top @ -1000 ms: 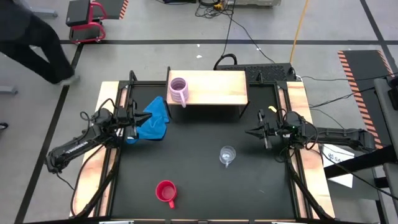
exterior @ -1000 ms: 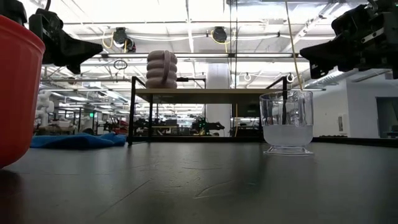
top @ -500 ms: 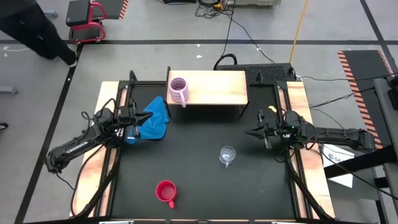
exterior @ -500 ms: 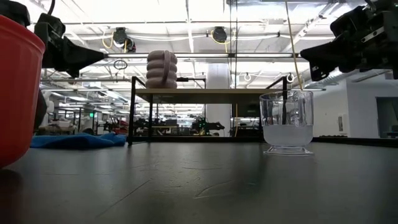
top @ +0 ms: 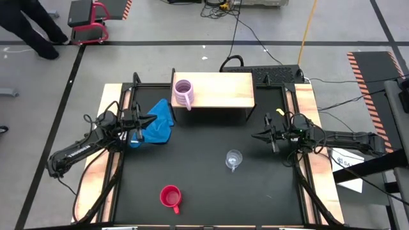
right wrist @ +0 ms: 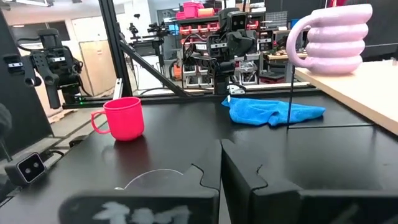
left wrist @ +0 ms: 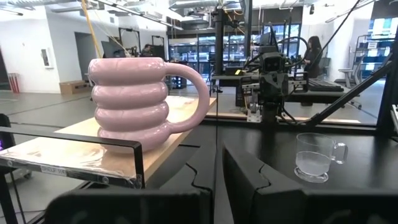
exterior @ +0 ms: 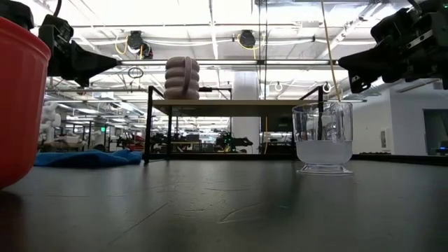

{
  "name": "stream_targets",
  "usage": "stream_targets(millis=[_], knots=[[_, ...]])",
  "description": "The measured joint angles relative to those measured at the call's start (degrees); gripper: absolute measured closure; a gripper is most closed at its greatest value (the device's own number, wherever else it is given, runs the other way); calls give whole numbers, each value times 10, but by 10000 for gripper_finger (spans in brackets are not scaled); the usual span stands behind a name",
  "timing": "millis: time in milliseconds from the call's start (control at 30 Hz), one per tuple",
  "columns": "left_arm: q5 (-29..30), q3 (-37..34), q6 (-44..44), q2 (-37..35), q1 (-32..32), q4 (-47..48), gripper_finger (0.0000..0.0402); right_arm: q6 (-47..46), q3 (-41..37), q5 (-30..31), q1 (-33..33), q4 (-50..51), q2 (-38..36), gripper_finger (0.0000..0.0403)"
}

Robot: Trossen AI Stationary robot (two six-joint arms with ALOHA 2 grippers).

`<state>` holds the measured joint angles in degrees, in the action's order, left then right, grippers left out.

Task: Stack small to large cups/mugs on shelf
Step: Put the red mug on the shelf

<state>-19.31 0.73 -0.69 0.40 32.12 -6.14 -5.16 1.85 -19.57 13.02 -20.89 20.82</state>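
Lilac-pink mug (top: 183, 94) on the shelf (top: 223, 89), glass cup (top: 234, 158) and red mug (top: 170, 197) on the worktop (top: 211, 185), left gripper (top: 149, 119) nearly pressed together above a blue cloth (top: 160, 128), right gripper (top: 256, 135) pressed together, both empty

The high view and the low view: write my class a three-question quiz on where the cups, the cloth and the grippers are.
1. True or false: the ribbed lilac-pink mug stands on the light-wood shelf.
2. Which cup lies nearest the right gripper? A. the red mug B. the clear glass cup C. the ribbed lilac-pink mug
3. Fill in: the blue cloth lies on the black table beside the ____ gripper.

Key: 1 true; 2 B; 3 left.
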Motion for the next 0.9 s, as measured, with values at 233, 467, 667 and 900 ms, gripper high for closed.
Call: stream_targets(millis=[233, 467, 667, 900], knots=[[0, 0, 0, 0, 0, 0, 371, -37, 0, 0, 0, -7, 0, 403], [0, 0, 0, 0, 0, 0, 371, -67, 0, -1, 0, -3, 0, 403], [-1, 0, 0, 0, 0, 0, 371, -116, 0, -1, 0, -29, 0, 403], [-1, 1, 0, 0, 0, 0, 371, -101, 0, -1, 0, -29, 0, 403]])
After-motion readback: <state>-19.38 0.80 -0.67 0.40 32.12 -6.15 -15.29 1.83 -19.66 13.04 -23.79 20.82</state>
